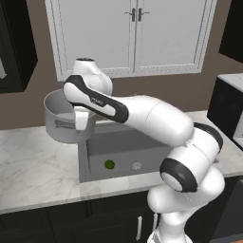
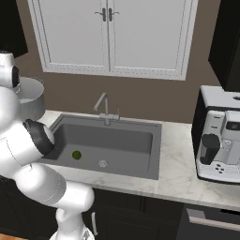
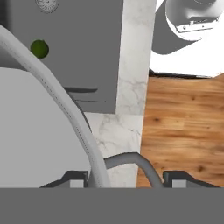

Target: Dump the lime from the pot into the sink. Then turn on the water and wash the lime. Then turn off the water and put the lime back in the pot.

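A: Lime (image 1: 109, 164) lies on the sink (image 1: 118, 142) floor, just beside the drain; dumping looks done.
B: And the jaws?
A: Closed on the pot (image 1: 59, 118) handle; pot held tilted above the sink's left edge; washing, faucet (image 2: 104, 107) work and returning remain.

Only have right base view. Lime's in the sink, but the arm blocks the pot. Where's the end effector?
Observer: At the rim of the pot. In the hand view the end effector straddles one loop handle.
Operator: Clamped on it?
Observer: Yes. The right finger is up against the handle.
Operator: Pot upright?
Observer: Roughly upright in the left base view, just left of the sink. I cannot tell whether it rests on the counter.
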